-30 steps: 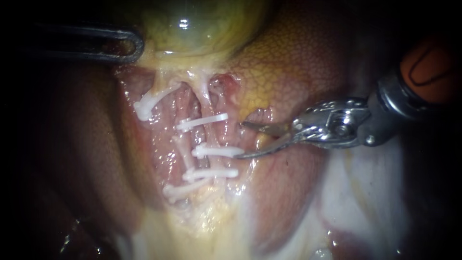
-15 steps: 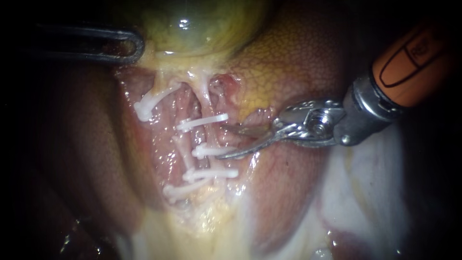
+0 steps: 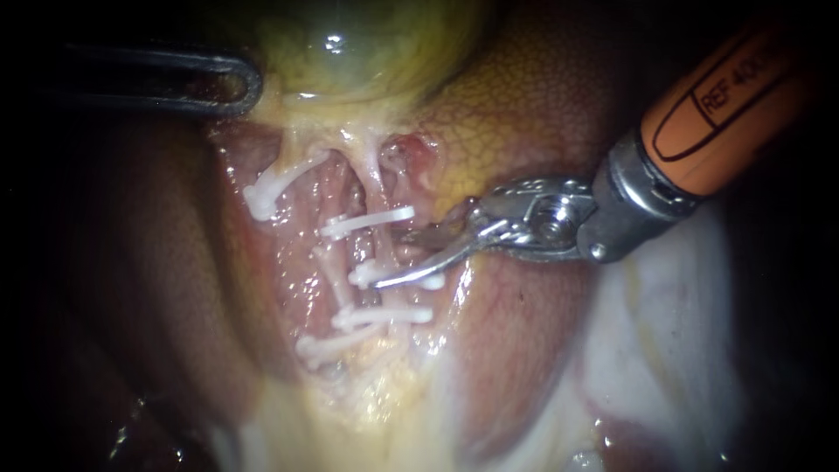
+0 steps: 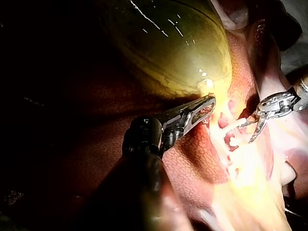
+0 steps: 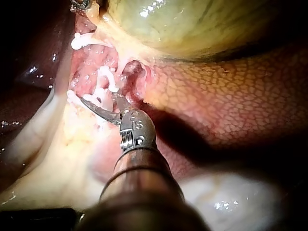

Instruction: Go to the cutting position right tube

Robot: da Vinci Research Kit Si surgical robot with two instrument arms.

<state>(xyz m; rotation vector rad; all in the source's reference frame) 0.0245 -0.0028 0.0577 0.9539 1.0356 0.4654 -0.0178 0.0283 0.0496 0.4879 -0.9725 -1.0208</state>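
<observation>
The right tube (image 3: 385,249) runs down from the gallbladder (image 3: 367,44) and carries three white clips; the upper clip (image 3: 367,222) and the middle clip (image 3: 398,276) lie a short way apart. My right instrument (image 3: 395,257) comes in from the upper right with its blades open. They reach the tube between those two clips, the lower blade's tip lying over the middle clip. The right wrist view shows the same open blades (image 5: 103,103) among the clips. My left instrument (image 3: 238,84) is shut on the gallbladder's base (image 4: 208,91) at the upper left.
A left tube (image 3: 325,262) with its own white clips (image 3: 266,190) lies beside the right one. Mottled liver (image 3: 524,105) rises behind my right instrument's wrist. Pale fatty tissue (image 3: 647,350) spreads below and to the right.
My right instrument has moved left along the tissue with its blades still open; its tips now reach the clipped right tube. The left instrument has held still.
</observation>
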